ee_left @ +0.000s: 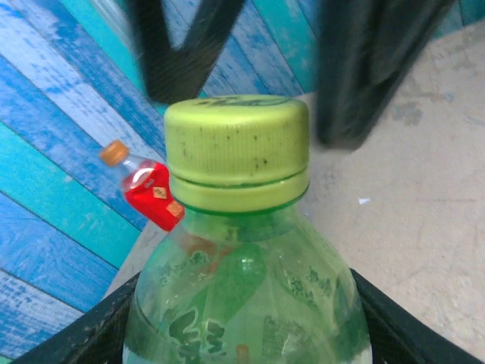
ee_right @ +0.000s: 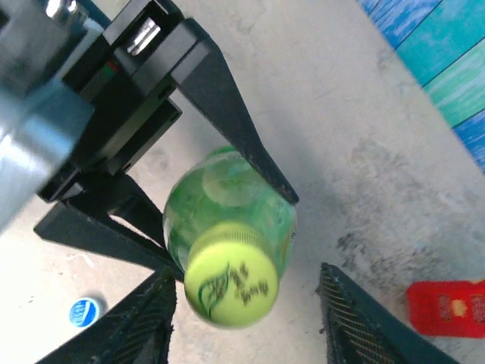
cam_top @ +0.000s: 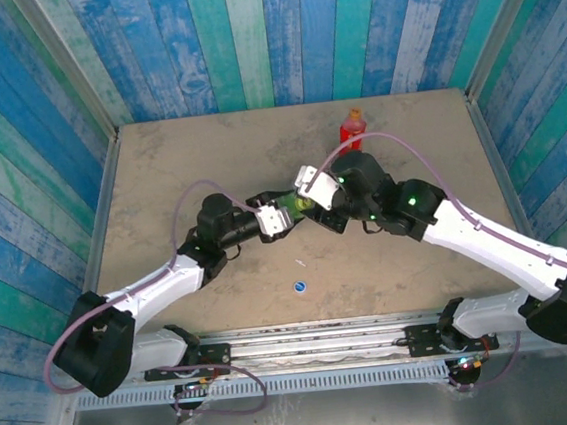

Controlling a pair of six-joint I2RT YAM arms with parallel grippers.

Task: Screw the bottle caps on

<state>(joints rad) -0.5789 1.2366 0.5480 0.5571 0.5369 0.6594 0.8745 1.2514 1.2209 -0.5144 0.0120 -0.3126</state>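
Yellow-green cap (ee_left: 236, 155) sits on the green bottle (ee_left: 242, 303) (seated, I'd judge), gripped mid-counter (cam_top: 208, 159) by your left claw (cam_top: 286, 214). Your right claw (ee_right: 246, 273) straddles it, jaws clear. Orange cap (ee_left: 114, 152) tops the red bottle (cam_top: 354, 125). Blue cap (cam_top: 299, 287) lies loose, not yet fitted.

Bright even light, foreground blur

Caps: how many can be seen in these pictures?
3. The yellow-green cap is on the green bottle, the orange cap on the red bottle, the blue cap loose on the table.
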